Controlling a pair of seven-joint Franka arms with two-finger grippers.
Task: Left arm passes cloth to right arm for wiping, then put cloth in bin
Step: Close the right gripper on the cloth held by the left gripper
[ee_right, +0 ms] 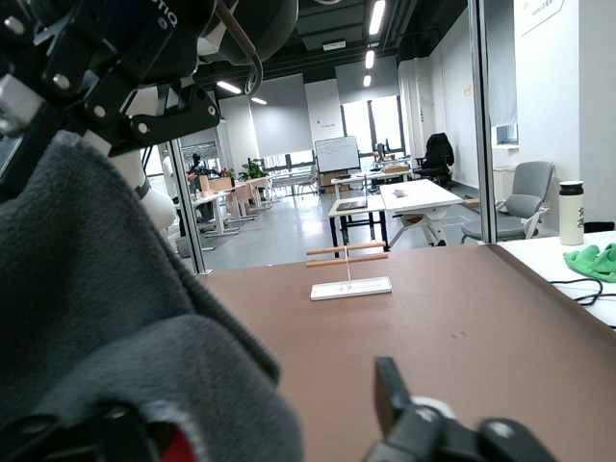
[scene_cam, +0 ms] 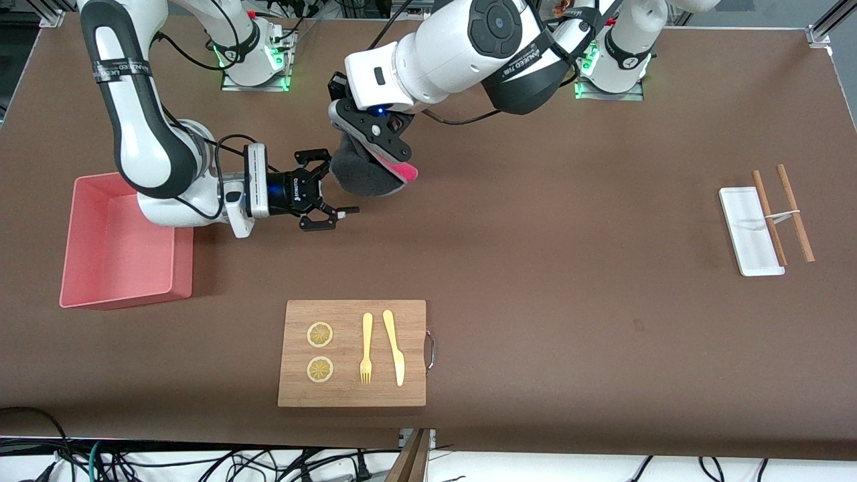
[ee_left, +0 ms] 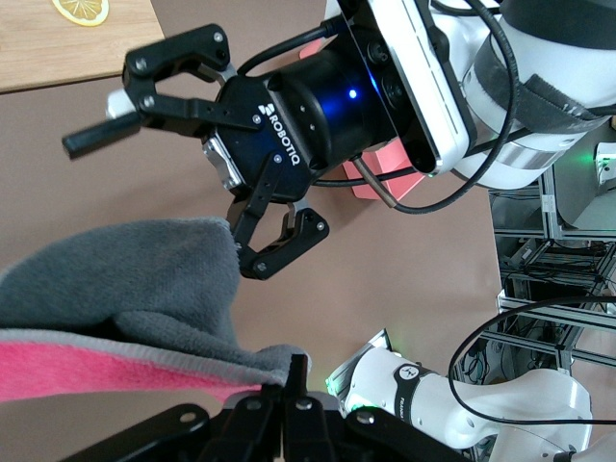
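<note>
**Cloth held in the air, my two grippers meeting over the table**

Fingertips of my left gripper [scene_cam: 375,144] are pressed together on the cloth [scene_cam: 365,174], which hangs from them above the bare table [scene_cam: 535,234], grey face outward with a strip of pinkish-red showing along one edge. My right gripper [scene_cam: 328,191] is level with the cloth and pointed at it, jaws spread, one finger [ee_left: 279,245] just at the grey edge and the other [ee_left: 101,135] well clear of it; nothing is gripped there. The bin [scene_cam: 120,248] sits under my right arm's elbow, toward that arm's end of the table. Nearer the front camera than the cloth lies a wooden board [scene_cam: 353,353].
</note>
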